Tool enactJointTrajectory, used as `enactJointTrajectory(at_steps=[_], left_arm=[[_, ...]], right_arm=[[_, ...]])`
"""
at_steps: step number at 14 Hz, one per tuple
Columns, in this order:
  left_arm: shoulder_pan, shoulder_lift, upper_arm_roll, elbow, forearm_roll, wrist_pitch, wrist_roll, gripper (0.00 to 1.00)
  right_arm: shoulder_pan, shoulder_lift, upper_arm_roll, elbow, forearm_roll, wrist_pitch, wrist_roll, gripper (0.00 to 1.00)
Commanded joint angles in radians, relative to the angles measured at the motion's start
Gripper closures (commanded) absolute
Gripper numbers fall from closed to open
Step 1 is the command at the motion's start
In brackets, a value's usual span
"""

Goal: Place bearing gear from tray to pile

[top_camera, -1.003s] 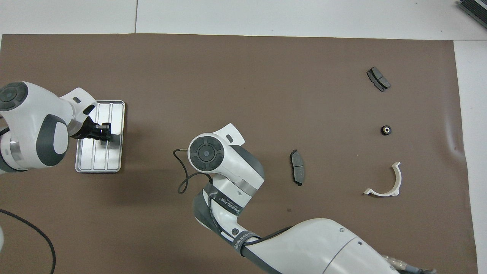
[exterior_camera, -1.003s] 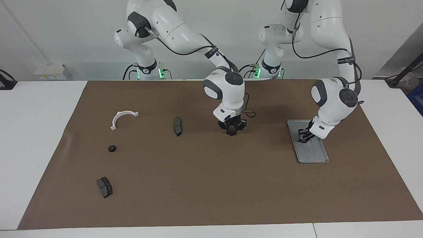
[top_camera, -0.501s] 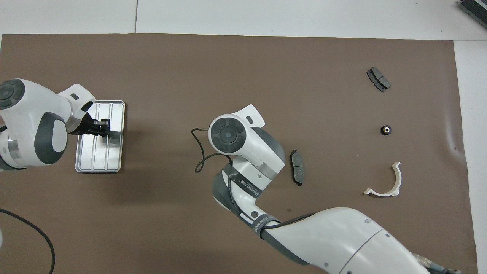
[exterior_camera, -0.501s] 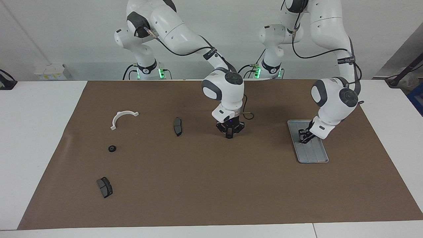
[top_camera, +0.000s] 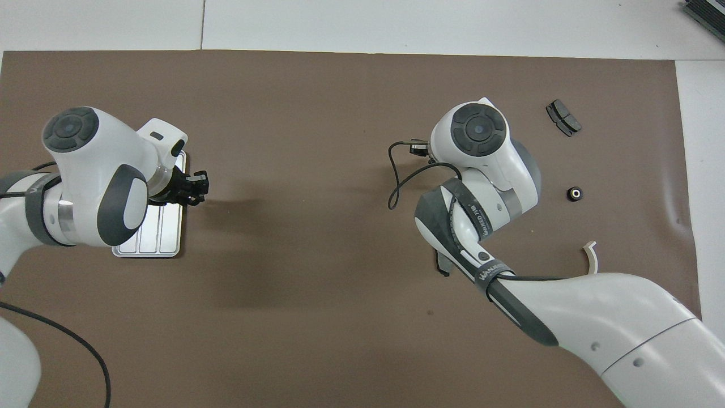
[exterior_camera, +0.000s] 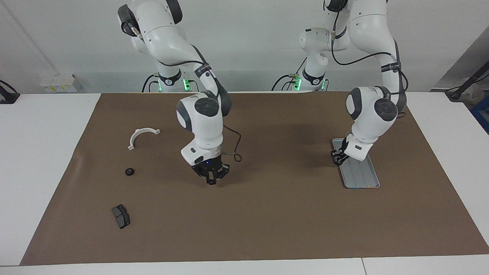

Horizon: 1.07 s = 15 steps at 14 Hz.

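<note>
The silver tray (exterior_camera: 362,178) lies at the left arm's end of the mat, and I see nothing lying in it. My left gripper (exterior_camera: 337,157) hangs over the tray's rim on the side toward the mat's middle, also in the overhead view (top_camera: 193,187). The pile lies at the right arm's end: a white half-ring bracket (exterior_camera: 141,135), a small black bearing gear (exterior_camera: 129,172) and a brake pad (exterior_camera: 121,216). The second brake pad (top_camera: 442,267) is mostly hidden under my right arm. My right gripper (exterior_camera: 211,179) hangs partly open over the mat beside the pile, with nothing visible in it.
A brown mat (exterior_camera: 267,221) covers the table's middle, with white table (exterior_camera: 38,172) around it. A black cable loop (exterior_camera: 236,152) hangs at the right wrist. The right arm's wrist (top_camera: 481,153) hides its gripper in the overhead view.
My right arm has swung from the mat's middle toward the pile. My left gripper has moved from inside the tray to over its rim, toward the mat's middle.
</note>
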Motion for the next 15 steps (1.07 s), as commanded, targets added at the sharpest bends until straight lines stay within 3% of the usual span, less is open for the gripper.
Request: enactJointTrajectory(at_steps=[1,2,4,6,8,12,15], left_arm=[[-0.120,-0.061,0.015,-0.016,0.002,-0.063,-0.203,0.80],[-0.165,-0.064,0.015,-0.020,0.001,-0.057,-0.286,0.80],[-0.246,-0.066,0.013,-0.022,-0.006,-0.038,-0.395,0.80],[-0.314,-0.047,0.013,-0.029,-0.009,0.040,-0.506,0.80],[-0.366,-0.012,0.013,-0.031,-0.007,0.127,-0.586,0.80],[-0.423,0.015,0.013,-0.034,-0.009,0.172,-0.629,0.77],[-0.452,0.025,0.010,-0.036,-0.013,0.227,-0.690,0.71]], right_arm=[[-0.092,-0.021,0.020,-0.045,0.070,0.013,-0.115,1.00],[-0.127,-0.019,0.020,-0.045,0.126,0.013,-0.188,1.00],[-0.173,-0.010,0.019,-0.042,0.197,0.023,-0.298,0.87],[-0.206,-0.005,0.019,-0.042,0.197,0.029,-0.335,0.64],[-0.226,-0.005,0.019,-0.040,0.197,0.030,-0.379,0.25],[-0.235,-0.007,0.019,-0.034,0.199,0.029,-0.387,0.02],[-0.221,-0.018,0.022,-0.031,0.197,0.024,-0.375,0.00]])
